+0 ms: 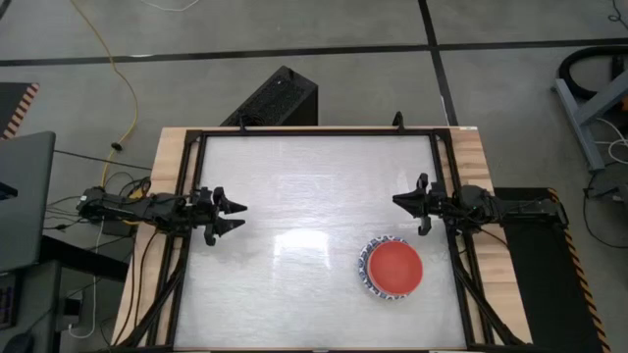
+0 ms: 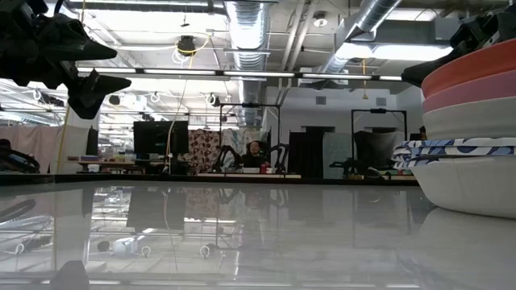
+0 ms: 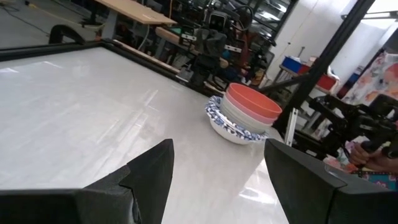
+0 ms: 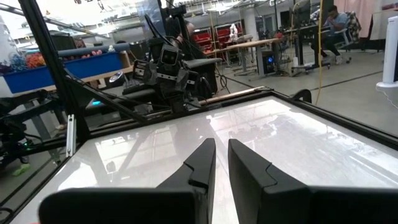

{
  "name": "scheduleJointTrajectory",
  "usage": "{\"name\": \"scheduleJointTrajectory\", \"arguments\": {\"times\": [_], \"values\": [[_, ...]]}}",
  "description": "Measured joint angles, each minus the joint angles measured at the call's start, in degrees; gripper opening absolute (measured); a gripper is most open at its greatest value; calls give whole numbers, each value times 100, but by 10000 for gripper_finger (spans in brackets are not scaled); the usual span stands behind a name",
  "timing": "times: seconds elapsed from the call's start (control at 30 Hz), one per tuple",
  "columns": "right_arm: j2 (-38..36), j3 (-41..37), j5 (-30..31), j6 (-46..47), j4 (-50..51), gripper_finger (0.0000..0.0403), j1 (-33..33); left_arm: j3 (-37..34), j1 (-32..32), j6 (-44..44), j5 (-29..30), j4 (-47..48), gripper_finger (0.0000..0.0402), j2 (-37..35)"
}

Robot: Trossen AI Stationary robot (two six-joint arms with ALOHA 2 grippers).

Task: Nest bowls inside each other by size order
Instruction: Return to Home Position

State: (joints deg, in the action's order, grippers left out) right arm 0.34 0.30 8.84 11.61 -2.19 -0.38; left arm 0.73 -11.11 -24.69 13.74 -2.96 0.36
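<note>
The bowls stood as one nested stack on the table, on its right side toward the near edge, just in front of my right claw and well apart from the left claw. From above I saw mostly the red bowl on top, with a blue patterned rim peeking out around it. The low view gave the layers: red over the pink bowl, then a plain cream bowl, then patterned rims over a white bottom bowl (I could not count every layer, so I would not swear to seven). The left claw hung over the table's left edge with its fingers spread wide and nothing between them. The right claw hung at the right edge, fingers drawn narrow with only a slit between them, also empty. To me the nesting looked finished, with both arms at the sides. If I had to shift anything, I judged these bowls stiff, smooth and slippery, probably liable to chip, and the whole stack a good deal heavier than one bowl. I would take a bowl at its rim, one finger inside and one outside, since the rounded wall offered no flat grip. The glossy table looked likely to let the stack slide under a sideways nudge.
</note>
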Motion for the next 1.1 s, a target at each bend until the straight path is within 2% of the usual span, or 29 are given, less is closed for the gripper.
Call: {"name": "scheduleJointTrajectory", "arguments": {"times": [0.47,0.67,0.93,1.1], "values": [[2,0,-2,-308,1,66,-4,0,0,59,-97,11,240,1],[2,0,-2,-301,1,66,-4,0,0,-111,-97,11,240,1],[2,0,-4,33,1,66,-4,0,0,231,-84,11,240,2],[2,0,-6,-31,1,66,-4,0,0,-51,-85,11,240,2]]}}
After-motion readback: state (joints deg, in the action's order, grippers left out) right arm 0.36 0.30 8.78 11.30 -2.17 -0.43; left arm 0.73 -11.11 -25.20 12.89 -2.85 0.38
